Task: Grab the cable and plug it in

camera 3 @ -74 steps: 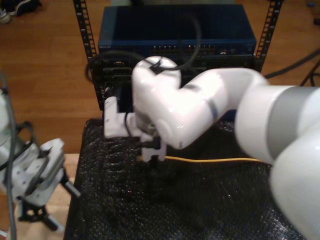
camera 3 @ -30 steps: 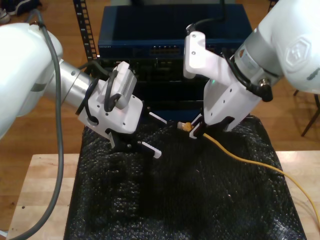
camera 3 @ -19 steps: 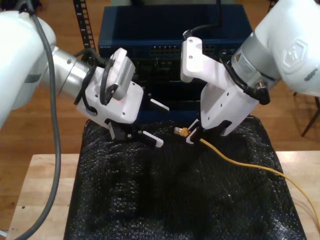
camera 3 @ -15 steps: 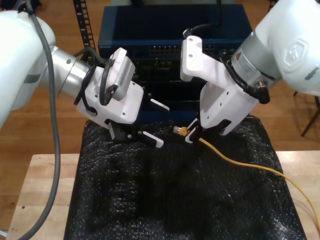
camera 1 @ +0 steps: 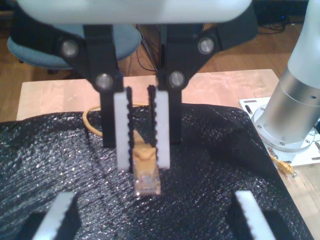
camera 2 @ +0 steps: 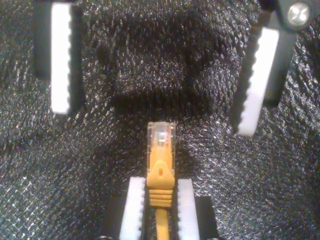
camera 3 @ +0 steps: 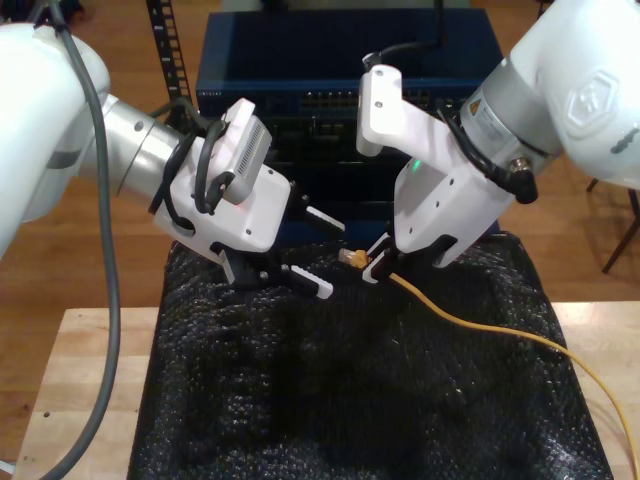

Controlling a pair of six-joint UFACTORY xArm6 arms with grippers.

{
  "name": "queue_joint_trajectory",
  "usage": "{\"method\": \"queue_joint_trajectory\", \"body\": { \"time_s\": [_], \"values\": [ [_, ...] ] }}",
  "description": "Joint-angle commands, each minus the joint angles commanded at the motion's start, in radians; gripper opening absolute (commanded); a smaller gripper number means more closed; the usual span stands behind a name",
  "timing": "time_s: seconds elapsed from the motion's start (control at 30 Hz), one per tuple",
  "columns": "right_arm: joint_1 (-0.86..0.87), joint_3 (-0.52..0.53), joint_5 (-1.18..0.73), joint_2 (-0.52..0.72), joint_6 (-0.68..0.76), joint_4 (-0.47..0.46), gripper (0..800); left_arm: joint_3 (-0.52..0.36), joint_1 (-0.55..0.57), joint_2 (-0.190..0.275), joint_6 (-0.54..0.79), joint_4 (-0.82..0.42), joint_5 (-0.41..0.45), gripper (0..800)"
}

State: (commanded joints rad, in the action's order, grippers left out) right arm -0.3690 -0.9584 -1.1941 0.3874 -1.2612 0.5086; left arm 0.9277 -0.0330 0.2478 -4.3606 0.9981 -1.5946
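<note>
The orange-yellow cable [camera 3: 470, 325] trails from the exterior view's right across the mat to my second gripper [camera 3: 372, 268]. That gripper [camera 2: 160, 184] is shut on the orange boot, and the clear plug [camera 2: 161, 136] sticks out past its fingers. My first gripper [camera 3: 336, 260], on the arm at the exterior view's left, faces it and is open. Its fingers [camera 2: 60, 65] stand wide apart on either side of the plug's line, with the plug tip about level with their tips. Along the first wrist view, my first gripper [camera 1: 152, 210] looks at my second gripper [camera 1: 142, 162] and the plug [camera 1: 146, 181].
A black bubble-textured mat [camera 3: 300, 400] covers the wooden table [camera 3: 90, 380]. Behind it stands a rack with a blue network switch [camera 3: 340, 70] and rows of ports. A grey arm base [camera 1: 295, 110] stands at the mat's edge, with another small orange plug [camera 1: 285, 166] beside it.
My second gripper has carried the plug up and toward the exterior view's left. My first gripper has risen and closed in, still open. Earlier the cable lay on the mat.
</note>
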Motion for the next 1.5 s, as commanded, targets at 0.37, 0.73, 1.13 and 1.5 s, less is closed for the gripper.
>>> {"method": "queue_joint_trajectory", "body": {
  "time_s": [0.37, 0.73, 1.13, 1.5],
  "values": [
    [0.000, -0.008, -0.002, -0.002, 0.000, 0.008, 4, 0.000, 0.000, 0.002, 0.028, 0.055, -0.040, 653],
    [0.000, -0.012, -0.002, 0.000, 0.002, 0.009, 3, 0.000, -0.002, 0.002, 0.029, 0.054, -0.040, 616],
    [0.003, -0.012, 0.000, 0.008, 0.000, 0.008, 3, 0.003, -0.005, 0.002, 0.029, 0.055, -0.040, 549],
    [0.005, -0.012, 0.003, 0.008, 0.002, 0.005, 3, 0.002, -0.017, 0.002, 0.032, 0.057, -0.038, 469]
  ]
}}
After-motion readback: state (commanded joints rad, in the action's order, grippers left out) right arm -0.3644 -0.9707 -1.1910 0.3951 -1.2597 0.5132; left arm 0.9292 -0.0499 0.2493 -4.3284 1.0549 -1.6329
